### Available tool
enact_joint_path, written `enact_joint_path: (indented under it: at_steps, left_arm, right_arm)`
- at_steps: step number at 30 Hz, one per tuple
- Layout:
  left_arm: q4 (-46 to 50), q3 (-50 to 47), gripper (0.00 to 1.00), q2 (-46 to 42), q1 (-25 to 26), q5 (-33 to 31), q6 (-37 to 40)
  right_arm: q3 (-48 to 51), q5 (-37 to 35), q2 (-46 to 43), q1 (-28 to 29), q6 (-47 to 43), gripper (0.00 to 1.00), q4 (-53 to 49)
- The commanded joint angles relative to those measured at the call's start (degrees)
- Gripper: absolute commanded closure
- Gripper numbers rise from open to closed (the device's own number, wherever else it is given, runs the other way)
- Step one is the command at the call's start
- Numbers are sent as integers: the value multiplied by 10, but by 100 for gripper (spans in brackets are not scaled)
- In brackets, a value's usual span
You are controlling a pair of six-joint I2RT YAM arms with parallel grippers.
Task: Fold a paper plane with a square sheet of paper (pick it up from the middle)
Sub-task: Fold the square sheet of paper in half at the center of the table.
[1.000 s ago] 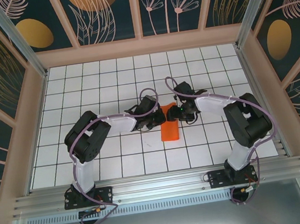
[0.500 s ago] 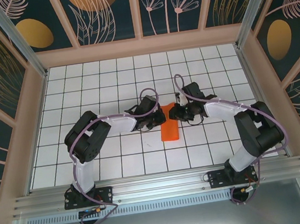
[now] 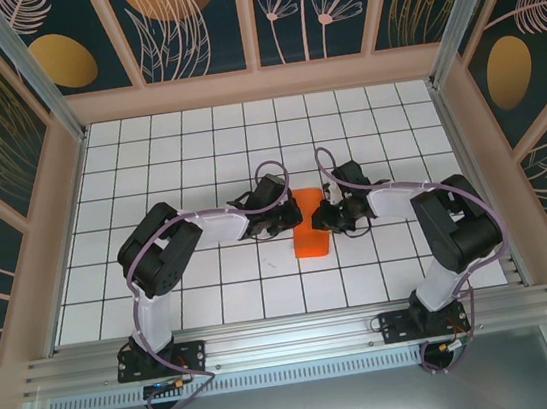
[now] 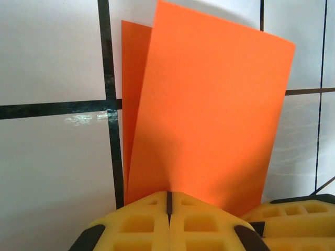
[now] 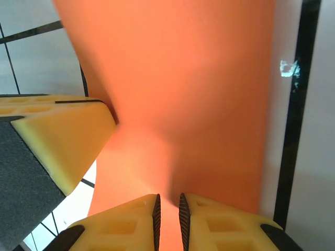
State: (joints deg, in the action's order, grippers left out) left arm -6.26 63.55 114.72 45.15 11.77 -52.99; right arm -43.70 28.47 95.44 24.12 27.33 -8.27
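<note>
Over the last second the right gripper (image 3: 324, 220) has slid from the far end of the folded orange sheet (image 3: 311, 235) down to the middle of its right edge, and the right elbow has swung out and come back in; the sheet itself has hardly shifted, lying as a narrow upright strip on the white grid table (image 3: 196, 154) between the two wrists. I judge this to be a re-grip rather than a new fold: the first halving looks done, and both arms are now set opposite each other to open or crease the layers.

The left gripper (image 4: 168, 201) is pressed together on the sheet's near edge; in the left wrist view two layers splay apart above the pads, so the crease is loose rather than flat. The right gripper (image 5: 167, 209) has its fingers drawn almost together with orange paper in the thin gap, but it is opening, not pinching the opposite edge; both forearms lie low and reach inward, wrists nearly level with the table.
</note>
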Motion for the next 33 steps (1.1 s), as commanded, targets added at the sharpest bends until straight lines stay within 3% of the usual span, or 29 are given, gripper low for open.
enact_joint_path:
  at_steps: [1, 6, 13, 19, 27, 33]
  left_arm:
    - [34, -13, 93, 22, 5, -9, 6]
    - [33, -12, 93, 23, 6, -5, 7]
    - [33, -11, 94, 24, 7, -4, 8]
    - [31, -11, 94, 24, 7, -3, 7]
    - [31, -11, 94, 25, 7, -2, 9]
    - [29, -11, 94, 25, 8, 0, 9]
  right_arm:
    - [13, -32, 21, -5, -13, 78, -4]
    - [7, -22, 7, -5, -14, 76, -13]
    - [27, 58, -76, -3, -6, 76, 8]
    - [70, 63, -62, 2, 2, 77, 22]
    - [83, 3, -46, 1, -9, 77, -15]
    - [71, 48, -108, 12, -16, 76, -28]
